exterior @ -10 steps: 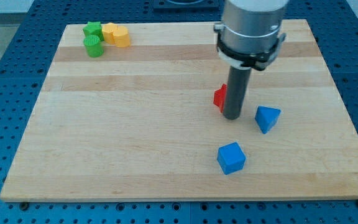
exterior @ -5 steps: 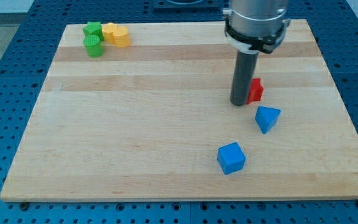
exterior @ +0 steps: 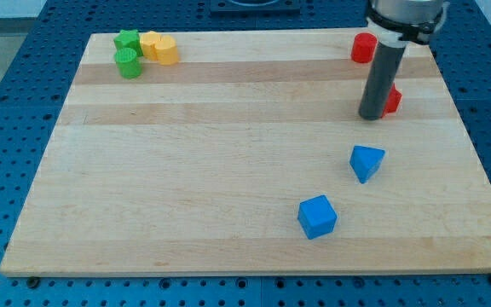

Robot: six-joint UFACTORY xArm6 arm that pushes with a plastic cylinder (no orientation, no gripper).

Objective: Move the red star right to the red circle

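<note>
My tip (exterior: 372,117) touches the red star's (exterior: 391,101) left side; a dark rod is fitted as the end effector; the star remains below the red circle (exterior: 363,47), gap unclosed.

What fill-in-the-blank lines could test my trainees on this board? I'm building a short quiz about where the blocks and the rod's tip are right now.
1. The red star lies just to the view's ____ of my tip.
2. The red circle sits near the board's top ____ corner.
3. The block nearest the view's bottom is the blue ____.
4. The green blocks and yellow blocks cluster at the view's top ____.

Missing words: right; right; cube; left
</note>
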